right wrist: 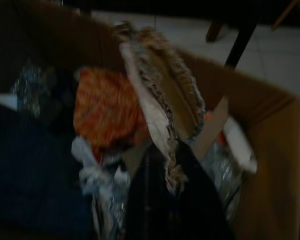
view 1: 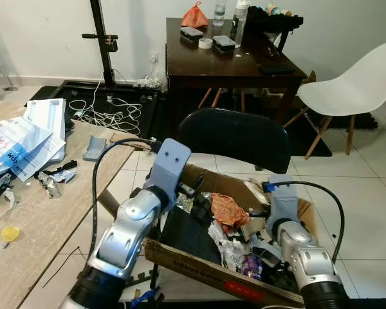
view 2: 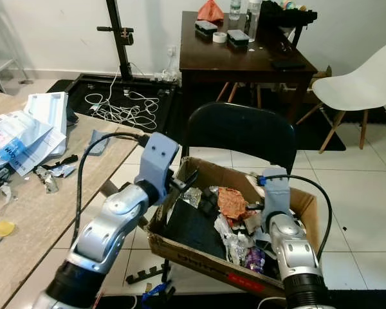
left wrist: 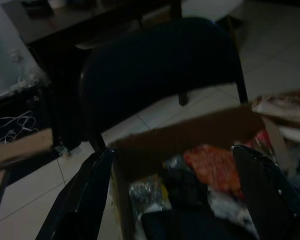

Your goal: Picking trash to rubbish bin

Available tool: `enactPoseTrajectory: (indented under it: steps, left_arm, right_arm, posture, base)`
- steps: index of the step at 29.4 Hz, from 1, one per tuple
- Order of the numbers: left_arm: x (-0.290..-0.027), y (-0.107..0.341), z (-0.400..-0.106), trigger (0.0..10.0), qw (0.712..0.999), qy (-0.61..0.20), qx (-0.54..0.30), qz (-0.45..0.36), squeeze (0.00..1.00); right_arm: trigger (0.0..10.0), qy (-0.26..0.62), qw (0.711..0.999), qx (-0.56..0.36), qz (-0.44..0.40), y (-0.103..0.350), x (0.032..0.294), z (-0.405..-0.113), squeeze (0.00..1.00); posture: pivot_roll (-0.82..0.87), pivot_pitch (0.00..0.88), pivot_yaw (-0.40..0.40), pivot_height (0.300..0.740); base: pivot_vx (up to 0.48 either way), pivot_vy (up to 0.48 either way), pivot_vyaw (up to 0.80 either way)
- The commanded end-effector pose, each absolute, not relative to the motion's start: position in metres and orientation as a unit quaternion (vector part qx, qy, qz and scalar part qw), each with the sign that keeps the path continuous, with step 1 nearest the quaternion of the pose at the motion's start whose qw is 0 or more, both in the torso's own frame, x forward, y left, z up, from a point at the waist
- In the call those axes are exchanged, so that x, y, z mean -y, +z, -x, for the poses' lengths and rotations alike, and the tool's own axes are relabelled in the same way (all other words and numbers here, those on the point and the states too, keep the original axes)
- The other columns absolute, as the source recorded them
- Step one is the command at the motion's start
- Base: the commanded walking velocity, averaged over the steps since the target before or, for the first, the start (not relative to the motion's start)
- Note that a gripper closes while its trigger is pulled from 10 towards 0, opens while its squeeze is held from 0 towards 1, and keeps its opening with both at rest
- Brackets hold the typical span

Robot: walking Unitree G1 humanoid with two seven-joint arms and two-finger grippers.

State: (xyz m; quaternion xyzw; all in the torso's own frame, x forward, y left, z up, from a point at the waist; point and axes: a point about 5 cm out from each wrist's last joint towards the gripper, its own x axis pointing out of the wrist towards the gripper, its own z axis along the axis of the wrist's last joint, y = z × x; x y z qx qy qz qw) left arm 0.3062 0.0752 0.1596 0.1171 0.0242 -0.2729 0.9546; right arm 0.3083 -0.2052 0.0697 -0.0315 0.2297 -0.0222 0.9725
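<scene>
Trash (view 2: 231, 203) fills your cardboard box (view 2: 199, 261); your right claw (right wrist: 165, 165) grips torn cardboard (right wrist: 162, 90), your left claw (left wrist: 175, 195) is spread over the box.

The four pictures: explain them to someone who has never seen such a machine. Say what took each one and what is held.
This is a humanoid robot with two silver arms, each ending in a two-fingered black pincer. The two bright pictures come from cameras in its head, looking down. The two dark ones come from cameras on its wrists.

Before it, a cardboard box full of trash stands by a black chair. The left pincer is at the box's rim, open and empty. The right pincer is down in the box beside a torn cardboard scrap; whether it grips it cannot be told. On its left, a wooden table holds papers.
</scene>
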Motion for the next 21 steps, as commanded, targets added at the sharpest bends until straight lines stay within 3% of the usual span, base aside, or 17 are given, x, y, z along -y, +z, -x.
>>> enactPoseTrajectory:
  steps: [1, 4, 5, 10, 13, 15, 18, 19, 20, 21]
  left_arm:
    - [-0.074, 0.156, -0.306, 10.0, 0.951, -0.279, -0.029, -0.129, 0.0]
    - [-0.075, 0.157, -0.307, 10.0, 0.954, -0.269, -0.027, -0.127, 0.0]
    - [-0.075, 0.157, -0.307, 10.0, 0.956, -0.263, -0.026, -0.125, 0.0]
    - [-0.077, 0.161, -0.311, 10.0, 0.963, -0.244, -0.015, -0.114, 0.0]
    - [-0.081, 0.167, -0.315, 10.0, 0.972, -0.216, -0.001, -0.091, 0.0]
    - [-0.081, 0.167, -0.315, 10.0, 0.972, -0.216, -0.001, -0.091, 0.0]
    - [-0.086, 0.173, -0.318, 10.0, 0.979, -0.193, 0.006, -0.072, 0.0]
    - [-0.088, 0.175, -0.319, 10.0, 0.981, -0.183, 0.01, -0.065, 0.0]
    - [-0.089, 0.177, -0.319, 10.0, 0.982, -0.177, 0.013, -0.061, 0.0]
    - [-0.09, 0.18, -0.319, 10.0, 0.983, -0.172, 0.018, -0.056, 0.0]
  right_arm:
    - [10.0, -0.016, 0.973, -0.231, 0.018, 0.068, 0.204, -0.309, 1.0]
    - [10.0, -0.03, 0.973, -0.224, 0.038, 0.07, 0.208, -0.311, 1.0]
    - [10.0, -0.038, 0.975, -0.212, 0.051, 0.073, 0.21, -0.313, 0.0]
    - [10.0, -0.063, 0.985, -0.151, 0.055, 0.092, 0.214, -0.322, 0.0]
    - [10.0, -0.063, 0.996, -0.066, 0.011, 0.117, 0.211, -0.329, 0.0]
    - [10.0, -0.063, 0.996, -0.066, 0.011, 0.117, 0.211, -0.329, 0.0]
    - [10.0, -0.013, 1.0, -0.005, 0.022, 0.142, 0.193, -0.334, 0.0]
    - [10.0, 0.001, 1.0, 0.007, 0.03, 0.149, 0.187, -0.336, 0.07]
    - [10.0, 0.008, 0.999, 0.014, 0.033, 0.153, 0.183, -0.337, 0.07]
    - [10.0, 0.018, 0.999, 0.029, 0.036, 0.161, 0.176, -0.339, 0.25]
  posture:
    - [0.02, 0.057, -0.017, 0.74]
    - [0.02, 0.057, -0.017, 0.74]
    - [0.01, 0.052, -0.017, 0.74]
    - [0.01, 0.052, -0.017, 0.74]
    - [0.01, 0.045, -0.017, 0.74]
    - [0.01, 0.045, -0.017, 0.74]
    - [0.01, 0.038, -0.017, 0.74]
    - [0.01, 0.033, -0.022, 0.74]
    - [0.01, 0.033, -0.022, 0.74]
    - [0.01, 0.029, -0.027, 0.74]
  base:
    - [0.0, 0.0, 0.0]
    - [0.0, 0.0, 0.0]
    - [0.0, 0.0, 0.0]
    - [0.0, 0.0, 0.0]
    - [0.0, 0.0, 0.0]
    - [0.0, 0.0, 0.0]
    - [0.0, 0.0, 0.0]
    - [0.0, 0.0, 0.8]
    - [0.0, 0.0, 0.8]
    - [0.0, 0.0, 0.8]
